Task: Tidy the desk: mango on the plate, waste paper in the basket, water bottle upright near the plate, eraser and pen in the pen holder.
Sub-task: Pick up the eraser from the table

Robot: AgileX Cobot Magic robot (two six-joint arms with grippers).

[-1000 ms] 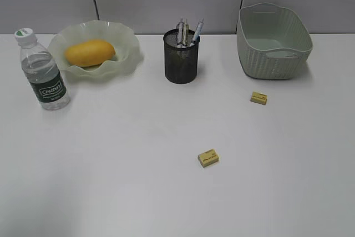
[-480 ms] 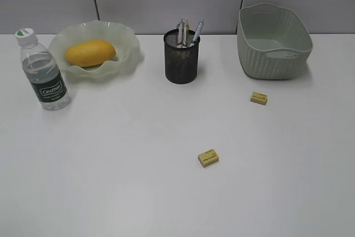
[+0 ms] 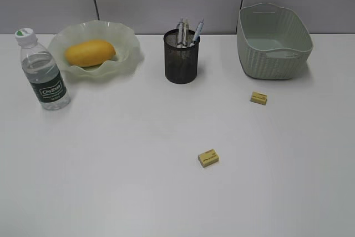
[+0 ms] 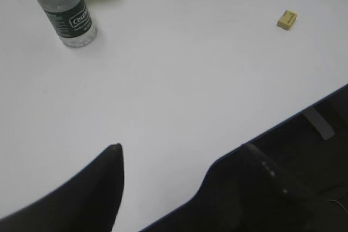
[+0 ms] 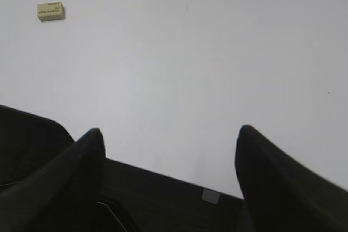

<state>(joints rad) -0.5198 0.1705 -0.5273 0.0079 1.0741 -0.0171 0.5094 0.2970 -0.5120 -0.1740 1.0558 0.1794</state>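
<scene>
Exterior view: smooth oblong mango lies in the ruffled glassy plate; clear water bottle upright beside it. Mesh pen holder holds pens; woven-pattern basket stands right. Two blocky erasers lie on the desk. Left gripper and right gripper are spread apart, empty.

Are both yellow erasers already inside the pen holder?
No, both erasers lie on the desk, apart from the pen holder.

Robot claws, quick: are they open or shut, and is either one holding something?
Left gripper: open, holding nothing, above the plain white desk.
Right gripper: open wide, holding nothing.
</scene>
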